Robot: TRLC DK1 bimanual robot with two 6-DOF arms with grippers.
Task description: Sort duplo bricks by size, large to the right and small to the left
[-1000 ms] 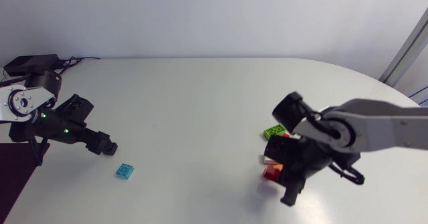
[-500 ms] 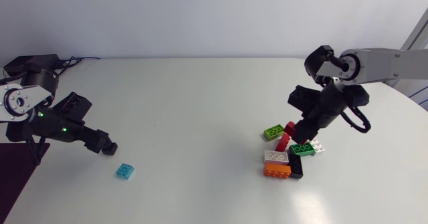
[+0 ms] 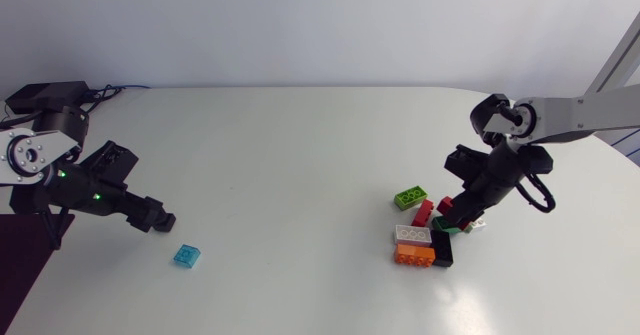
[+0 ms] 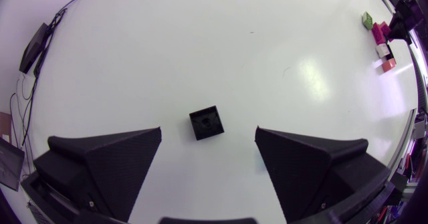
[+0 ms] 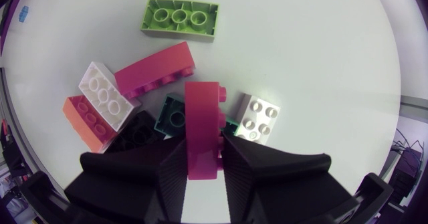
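Note:
A pile of duplo bricks lies right of centre: a lime green one (image 3: 410, 197), a long red one (image 3: 423, 212), white (image 3: 412, 234), orange (image 3: 414, 254) and black (image 3: 443, 251). My right gripper (image 3: 452, 211) is at the pile's right side. In the right wrist view it (image 5: 202, 160) is shut on a red brick (image 5: 202, 124) standing on edge above a dark green brick (image 5: 175, 117) and a white brick (image 5: 257, 119). My left gripper (image 4: 208, 133) stands open over a small black brick (image 4: 205, 123). A small light blue brick (image 3: 186, 256) lies beside it.
A black box and cables (image 3: 60, 97) sit at the table's back left corner. White tabletop (image 3: 290, 175) stretches between the two arms. The table's rounded edge curves past the pile on the right.
My right arm has swung from the pile's near side up and back, and now sits lower at the pile's right side. The left arm has stayed put.

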